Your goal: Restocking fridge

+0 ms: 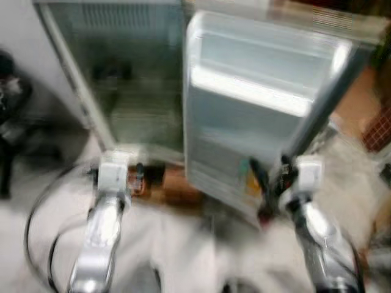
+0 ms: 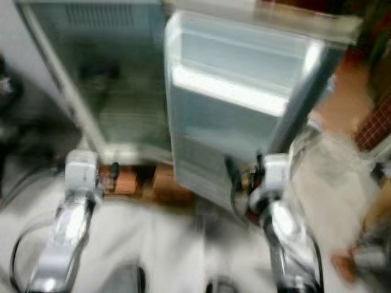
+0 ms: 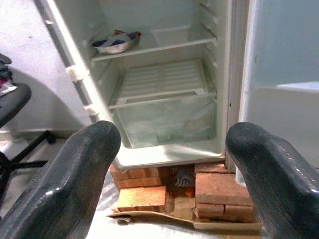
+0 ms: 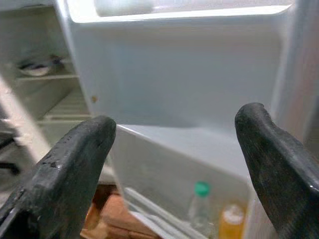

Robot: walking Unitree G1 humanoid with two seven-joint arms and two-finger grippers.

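Ahead of both spread tools [image 3: 169,169] [image 4: 174,164], fridge [image 3: 164,99] stands open

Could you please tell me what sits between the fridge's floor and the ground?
Stacked bricks prop up the open fridge, with flattened cardboard beneath them, seen in the left wrist view past the open left pincer.

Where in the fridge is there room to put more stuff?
The ribbed middle shelf is bare, but the top shelf has a clear tub right of the bowl. The lowest door shelf is tighter beside the two bottles.
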